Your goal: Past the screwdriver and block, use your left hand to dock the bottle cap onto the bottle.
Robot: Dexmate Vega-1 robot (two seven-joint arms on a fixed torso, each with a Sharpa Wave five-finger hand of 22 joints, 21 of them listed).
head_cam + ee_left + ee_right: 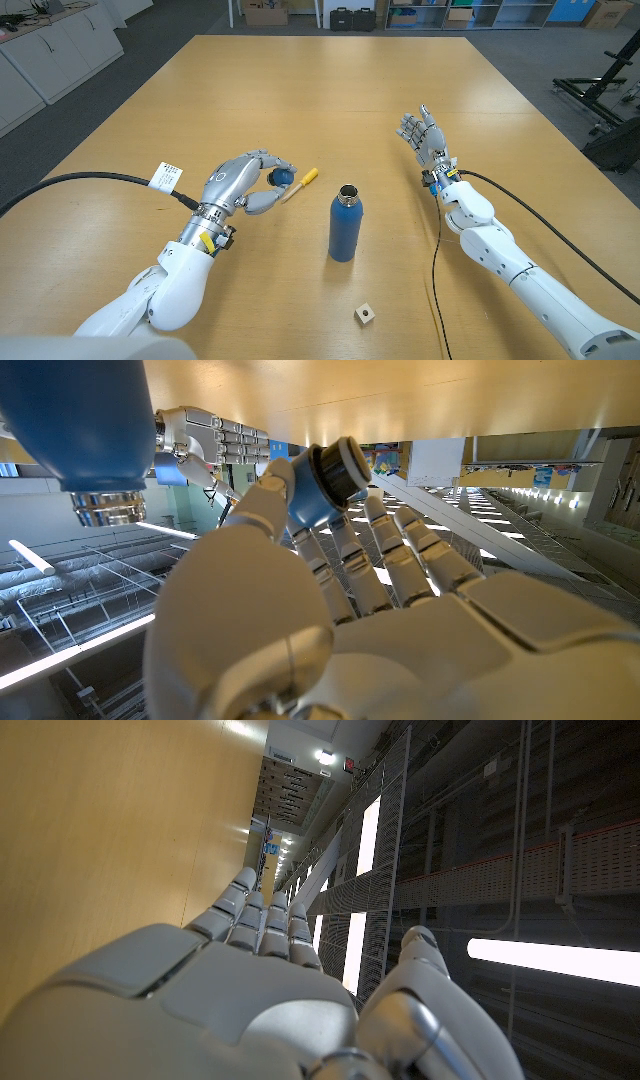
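Wooden table (300,90) carries everything, and the blue bottle (344,226) standing upright mid-table is my landmark. Right hand (424,135) waits well off to its right, fingers spread, holding nothing. Left hand (243,183) sits left of the bottle, pinching the blue bottle cap (281,178). Yellow-handled screwdriver (298,186) lies between cap and bottle, small block (366,315) nearer the robot. I'd lift clear of the screwdriver, centre the cap over the open mouth, then lower straight.
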